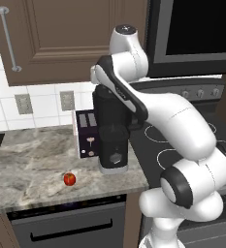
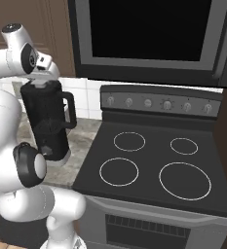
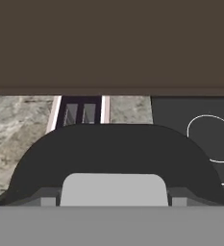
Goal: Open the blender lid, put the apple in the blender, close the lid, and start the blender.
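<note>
The tool [image 3: 113, 199] sits right on top of the blender [image 1: 113, 133], with the blender lid [image 3: 114, 161] directly beneath the hand camera and its light grey square cap [image 3: 113, 188] pressed between the two fingers [image 3: 47, 201] at its sides, so the tool looks clenched on the lid. In the right base view the lid [image 2: 41, 83] rests on the jar's top, under the arm's wrist, and the jar's side handle [image 2: 69, 109] points toward the stove [image 2: 154, 165]. The blender stands on the marble tabletop [image 1: 32, 160] near its right end, just in front of the dark toaster [image 1: 86, 133]. The apple [image 1: 70, 179] lies on the tabletop, in front of the blender and to its left, apart from it and near the front edge.
</note>
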